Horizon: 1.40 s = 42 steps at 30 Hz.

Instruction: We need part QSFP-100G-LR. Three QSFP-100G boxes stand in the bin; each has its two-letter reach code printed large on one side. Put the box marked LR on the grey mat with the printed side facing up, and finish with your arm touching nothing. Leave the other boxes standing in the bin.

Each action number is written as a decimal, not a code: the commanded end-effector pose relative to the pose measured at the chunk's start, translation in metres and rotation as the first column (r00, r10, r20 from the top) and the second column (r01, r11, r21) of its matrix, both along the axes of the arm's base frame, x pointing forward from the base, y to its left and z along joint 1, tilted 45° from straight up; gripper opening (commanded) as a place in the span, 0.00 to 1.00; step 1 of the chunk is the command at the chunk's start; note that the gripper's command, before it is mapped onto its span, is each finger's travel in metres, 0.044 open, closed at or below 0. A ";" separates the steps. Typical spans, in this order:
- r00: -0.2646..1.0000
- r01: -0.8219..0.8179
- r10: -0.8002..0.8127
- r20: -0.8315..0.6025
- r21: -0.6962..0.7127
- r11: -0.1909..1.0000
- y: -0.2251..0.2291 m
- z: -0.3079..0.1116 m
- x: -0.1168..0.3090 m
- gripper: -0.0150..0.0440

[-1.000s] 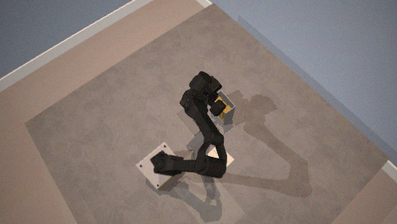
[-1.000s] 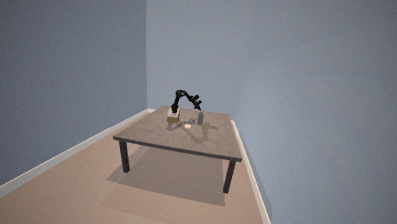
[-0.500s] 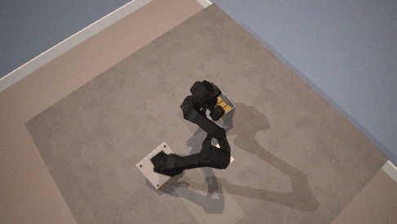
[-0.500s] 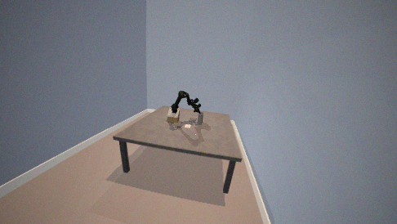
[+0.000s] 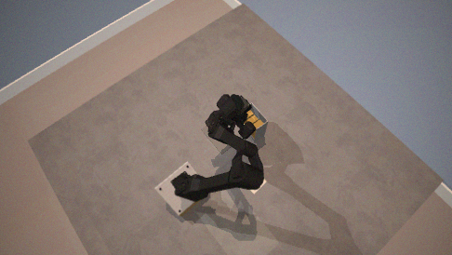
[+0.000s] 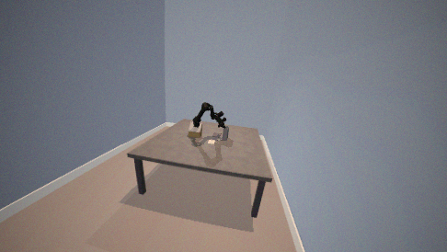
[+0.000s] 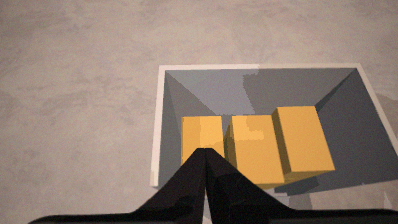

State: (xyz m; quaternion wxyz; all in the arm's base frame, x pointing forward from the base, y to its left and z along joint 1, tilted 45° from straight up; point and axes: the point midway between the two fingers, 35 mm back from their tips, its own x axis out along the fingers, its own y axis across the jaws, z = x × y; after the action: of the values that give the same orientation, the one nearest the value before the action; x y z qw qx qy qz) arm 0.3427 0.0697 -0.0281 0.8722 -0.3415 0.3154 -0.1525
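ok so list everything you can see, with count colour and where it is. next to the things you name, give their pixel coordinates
QSFP-100G boxes (image 5: 254,122) (image 7: 258,150): three, orange-yellow, standing side by side in the bin; no code readable
bin (image 5: 263,114) (image 6: 225,133) (image 7: 210,67): one, grey with a pale rim, on the table
table (image 5: 349,154) (image 6: 184,153) (image 7: 75,100): one, brownish-grey top, dark legs, on the floor
floor (image 5: 28,126) (image 6: 83,207): one, pinkish-tan, below the table
walls (image 5: 372,60) (image 6: 345,92): two, blue-grey, behind the table
arm (image 5: 219,180) (image 6: 205,106): one, black, reaching towards the bin
gripper (image 7: 204,155): one, black, shut, above the bin
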 end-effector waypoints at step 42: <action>1.000 -0.003 0.002 -0.010 -0.004 1.000 -0.003 -0.005 -0.021 0.25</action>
State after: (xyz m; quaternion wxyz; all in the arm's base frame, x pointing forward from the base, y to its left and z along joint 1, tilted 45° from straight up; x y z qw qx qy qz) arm 0.3266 0.0703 -0.0312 0.8722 -0.3428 0.3164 -0.1474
